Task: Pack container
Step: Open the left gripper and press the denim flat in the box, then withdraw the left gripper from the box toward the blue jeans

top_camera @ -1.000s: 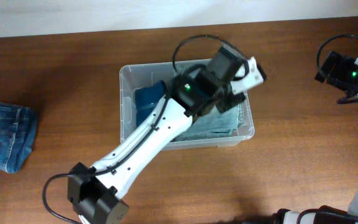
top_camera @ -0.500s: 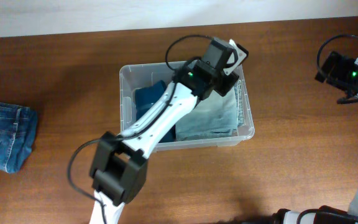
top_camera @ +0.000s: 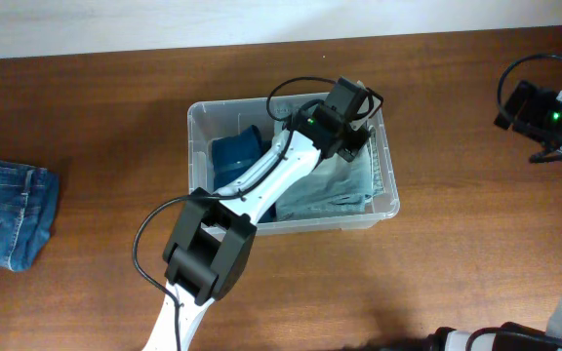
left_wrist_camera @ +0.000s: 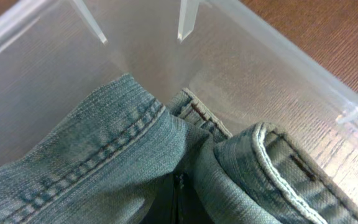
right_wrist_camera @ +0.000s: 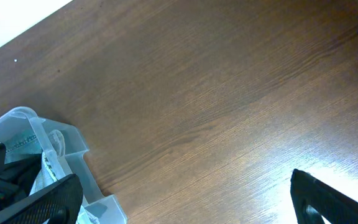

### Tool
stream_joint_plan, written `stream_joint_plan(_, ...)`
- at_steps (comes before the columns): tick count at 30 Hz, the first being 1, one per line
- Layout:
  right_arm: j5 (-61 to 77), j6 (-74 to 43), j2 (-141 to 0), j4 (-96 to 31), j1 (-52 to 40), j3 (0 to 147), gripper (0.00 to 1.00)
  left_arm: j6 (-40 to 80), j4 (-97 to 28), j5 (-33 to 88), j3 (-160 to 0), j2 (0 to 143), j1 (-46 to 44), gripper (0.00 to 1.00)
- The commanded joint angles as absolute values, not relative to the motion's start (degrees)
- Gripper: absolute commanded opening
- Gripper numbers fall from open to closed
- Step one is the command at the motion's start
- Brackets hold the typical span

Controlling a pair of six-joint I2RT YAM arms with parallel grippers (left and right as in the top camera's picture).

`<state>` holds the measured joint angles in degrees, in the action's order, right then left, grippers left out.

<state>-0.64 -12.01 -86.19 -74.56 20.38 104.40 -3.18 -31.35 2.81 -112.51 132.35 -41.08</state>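
Observation:
The container (top_camera: 195,146) is a clear plastic bin at the table's middle. It holds folded light-blue jeans (top_camera: 340,190) on the right and a dark-blue garment (top_camera: 234,156) on the left. My left gripper (top_camera: 357,127) is down inside the bin's far right corner, pressed into the light jeans. In the left wrist view its dark fingertips (left_wrist_camera: 179,202) look shut between folds of the light denim (left_wrist_camera: 104,155), close to the clear wall (left_wrist_camera: 278,56). My right gripper (top_camera: 525,107) hangs open and empty at the far right, over bare table (right_wrist_camera: 185,193).
Another pair of blue jeans (top_camera: 8,210) lies at the table's left edge. The bin's corner (right_wrist_camera: 23,124) shows at the lower left of the right wrist view. The left arm's cable loops over the bin's back rim.
My left gripper has dropped into the bin's far right corner onto the light jeans. The right arm has not moved.

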Motion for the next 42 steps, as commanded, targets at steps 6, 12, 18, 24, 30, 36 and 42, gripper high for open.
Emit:
stream_joint_plan(6, -1.1, -12.3, -86.3, -74.4, 20.7, 104.4, 0.98, -2.4, -35.2, 3.2, -116.9, 126.1, -41.2, 0.01)
stream_joint_plan(12, -1.1, -12.3, -86.3, -74.4, 20.7, 104.4, 0.99, -2.3, -40.4, 3.3, -116.9, 124.2, -42.2, 0.01)
stream_joint_plan(18, -1.1, -12.3, -86.2, -74.4, 20.7, 104.4, 0.98, -2.1, -48.6, 6.4, -116.8, 125.3, -42.6, 0.01)
stream_joint_plan(24, -1.1, -12.3, -86.2, -74.4, 20.7, 104.4, 0.98, -2.1, -48.9, 7.4, -114.4, 127.5, -43.0, 0.01)
stream_joint_plan(30, -1.1, -12.3, -86.2, -74.4, 20.7, 104.4, 0.99, -2.1, -48.8, 8.1, -113.7, 130.0, -43.0, 0.01)
stream_joint_plan(36, -1.1, -12.3, -86.3, -74.4, 20.7, 104.4, 0.99, -2.1, -50.5, 9.7, -119.0, 128.9, -42.5, 0.01)
stream_joint_plan(42, -1.1, -12.3, -86.3, -74.4, 20.7, 104.4, 0.99, -2.1, -57.8, 8.8, -127.8, 123.9, -37.8, 0.01)
